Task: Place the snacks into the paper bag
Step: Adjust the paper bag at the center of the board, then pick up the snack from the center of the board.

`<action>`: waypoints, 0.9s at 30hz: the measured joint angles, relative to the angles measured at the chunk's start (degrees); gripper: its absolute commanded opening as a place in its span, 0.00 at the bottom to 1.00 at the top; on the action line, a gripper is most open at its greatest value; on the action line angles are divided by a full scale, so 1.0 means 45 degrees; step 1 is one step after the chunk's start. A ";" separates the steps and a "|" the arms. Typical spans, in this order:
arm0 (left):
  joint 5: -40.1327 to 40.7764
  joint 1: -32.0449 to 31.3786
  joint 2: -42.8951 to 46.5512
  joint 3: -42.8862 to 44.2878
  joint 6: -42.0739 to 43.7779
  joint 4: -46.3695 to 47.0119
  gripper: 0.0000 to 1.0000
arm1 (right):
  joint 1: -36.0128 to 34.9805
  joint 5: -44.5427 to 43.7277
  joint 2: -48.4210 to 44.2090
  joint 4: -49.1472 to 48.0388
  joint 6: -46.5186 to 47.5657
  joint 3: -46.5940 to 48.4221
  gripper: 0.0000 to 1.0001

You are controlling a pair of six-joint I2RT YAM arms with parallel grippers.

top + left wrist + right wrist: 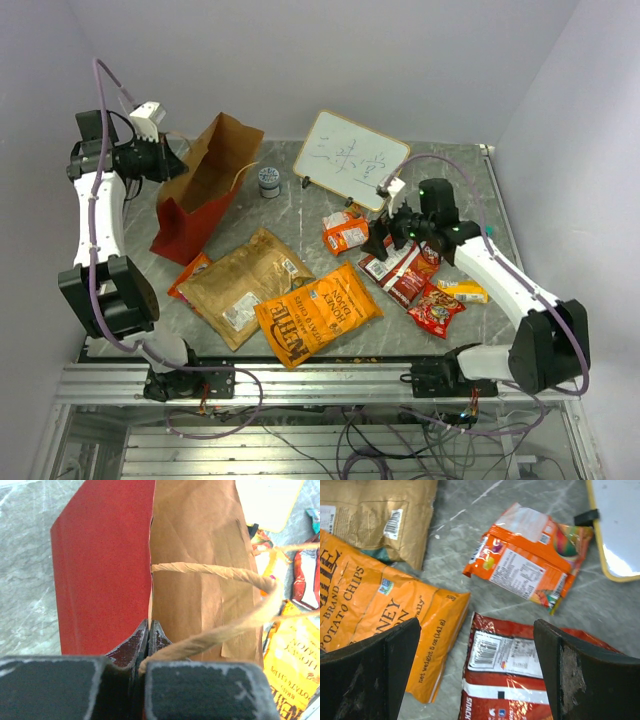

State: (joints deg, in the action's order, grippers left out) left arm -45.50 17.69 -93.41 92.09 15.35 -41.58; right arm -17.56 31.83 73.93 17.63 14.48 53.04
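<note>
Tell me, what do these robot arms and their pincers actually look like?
The left arm and right arm have white tubular links between chunky black joints, with a lilac cable looping along each. The left gripper and right gripper have broad black fingers, scuffed pale at the edges.

Paper bag (205, 190): red outside, brown kraft inside, twisted loop handles. It lies far left, tilted, with its mouth open toward the far side and its wall pinched in the left gripper (148, 628).
Tan chip bag (245, 285): large, flat, near centre-left.
Orange chip bag (318, 315): large, flat, near centre, overlapping the tan bag's right edge.
Small orange pack (188, 275): partly tucked under the tan bag's left side.
Orange-and-white packet (345, 232): centre, crumpled.
Red packs (400, 272): right of centre, overlapping.
Small red packet (435, 309): near right.
Yellow bar (463, 291): just right of the red packet.
</note>
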 measured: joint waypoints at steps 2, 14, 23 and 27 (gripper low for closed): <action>0.0034 -0.0097 0.0097 -0.0233 -0.0491 0.0384 0.07 | -0.0476 0.0000 0.0423 -0.0039 0.0044 0.0189 0.95; 0.0068 -0.0389 0.0641 -0.2103 -0.3526 0.2769 0.07 | -0.2861 0.0777 0.3065 -0.1297 0.0121 0.1418 0.90; 0.0529 -0.0398 0.0495 -0.1302 -0.3915 0.2565 0.07 | -0.3963 0.1180 0.5076 -0.2385 -0.0806 0.2259 0.88; 0.0486 -0.0418 0.0083 -0.1025 -0.4245 0.2550 0.07 | -0.4099 0.1365 0.5955 -0.2914 -0.1564 0.2642 0.87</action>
State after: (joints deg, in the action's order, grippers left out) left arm -43.31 15.81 -93.03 87.48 -3.75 -30.11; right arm -36.01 37.98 100.73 4.51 7.44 64.93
